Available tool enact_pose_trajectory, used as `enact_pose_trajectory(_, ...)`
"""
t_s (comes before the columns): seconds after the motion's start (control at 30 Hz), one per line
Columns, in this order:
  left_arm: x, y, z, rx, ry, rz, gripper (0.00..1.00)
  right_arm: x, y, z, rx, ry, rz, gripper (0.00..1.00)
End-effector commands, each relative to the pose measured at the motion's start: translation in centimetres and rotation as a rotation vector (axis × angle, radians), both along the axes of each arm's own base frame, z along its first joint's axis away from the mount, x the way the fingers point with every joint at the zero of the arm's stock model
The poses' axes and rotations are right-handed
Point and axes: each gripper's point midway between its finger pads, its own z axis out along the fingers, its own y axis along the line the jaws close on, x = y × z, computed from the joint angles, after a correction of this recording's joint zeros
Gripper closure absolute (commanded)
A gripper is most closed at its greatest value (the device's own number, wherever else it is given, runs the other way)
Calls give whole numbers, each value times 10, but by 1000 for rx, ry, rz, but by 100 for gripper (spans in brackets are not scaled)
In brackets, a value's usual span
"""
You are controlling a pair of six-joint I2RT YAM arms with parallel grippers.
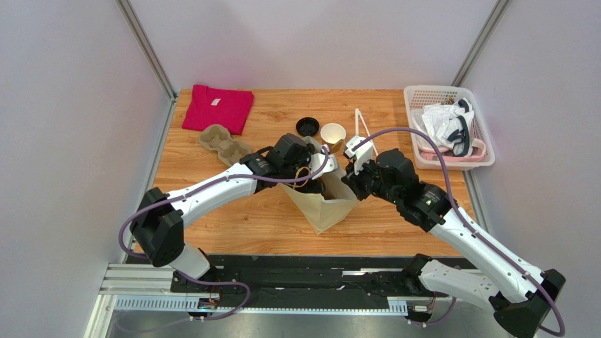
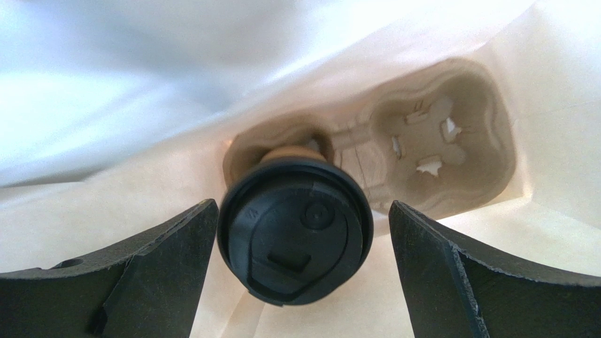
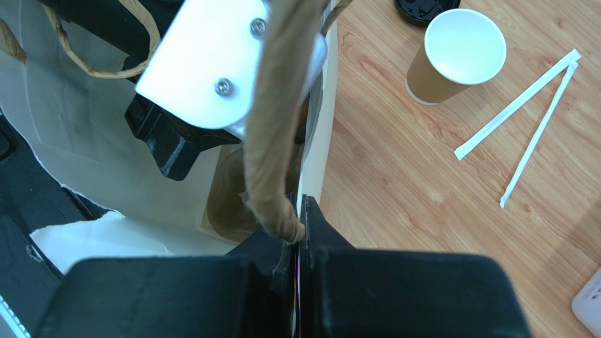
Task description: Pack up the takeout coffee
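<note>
The takeout coffee, a tan cup with a black lid, stands in the left slot of a cardboard cup carrier at the bottom of the paper bag. My left gripper reaches down into the bag. Its jaws stand open on either side of the lid, with a clear gap on the right side. My right gripper is shut on the bag's rim beside the paper handle, holding that side up; it also shows in the top view.
An open tan cup with a white inside and a loose black lid stand behind the bag. Wrapped straws lie beside them. A second cup carrier, a red cloth and a white basket are farther off.
</note>
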Motion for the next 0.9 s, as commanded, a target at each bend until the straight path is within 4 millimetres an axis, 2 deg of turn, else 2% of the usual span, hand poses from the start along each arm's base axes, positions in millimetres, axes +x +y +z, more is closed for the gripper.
enact_pose_trajectory(0.0,0,-9,33,-129,-37,-20,1,14,-1,15,-6,-78,-34,100)
enact_pose_trajectory(0.2,-4,-6,37,-138,-23,-39,1,16,0,14,-14,-83,-37,100)
enact_pose_trajectory(0.47,-9,-5,54,-185,-26,-60,1,20,1,15,-25,-97,-30,100)
enact_pose_trajectory(0.87,0,-4,98,-273,-79,-17,1,23,4,19,-45,-121,-7,100)
